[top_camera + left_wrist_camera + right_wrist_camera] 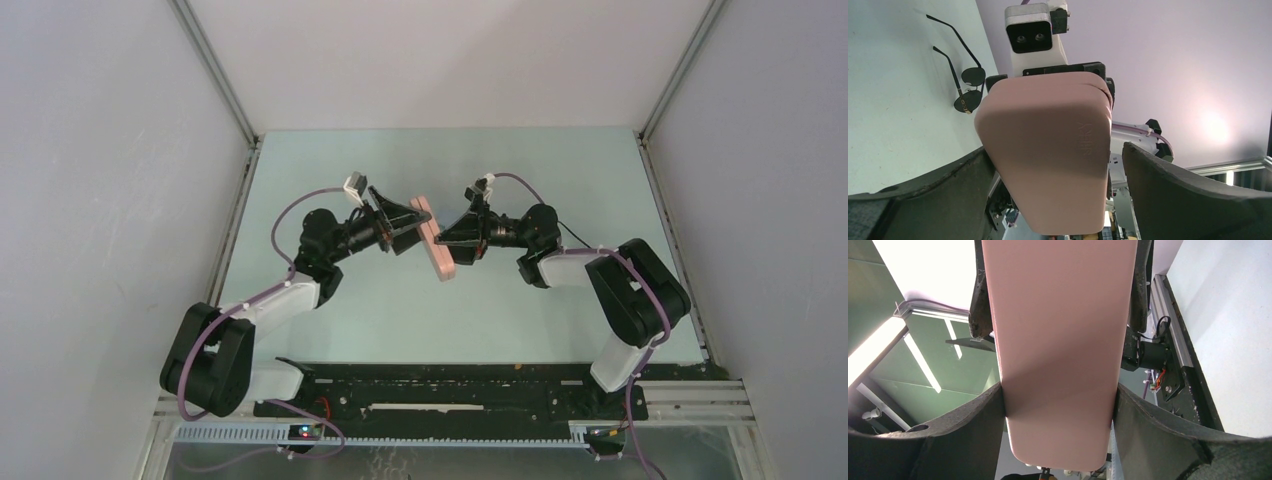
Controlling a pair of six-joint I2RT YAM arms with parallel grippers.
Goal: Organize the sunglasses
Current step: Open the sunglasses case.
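The salmon-pink case (438, 250) hangs in the air above the table between both arms. My right gripper (450, 240) is shut on it; in the right wrist view both fingers press its sides (1058, 315). My left gripper (424, 226) straddles the case's other end (1043, 125). One finger (968, 175) touches the case, and a gap shows at the other finger (1158, 180), so it is open. The black sunglasses (968, 90) lie on the table with their arms unfolded, beyond the case in the left wrist view. I cannot make them out in the top view.
The pale green table (400, 310) is walled in by grey panels on the left, right and back. A black rail (450, 385) runs along the near edge between the arm bases. The grey-blue cloth is not in view.
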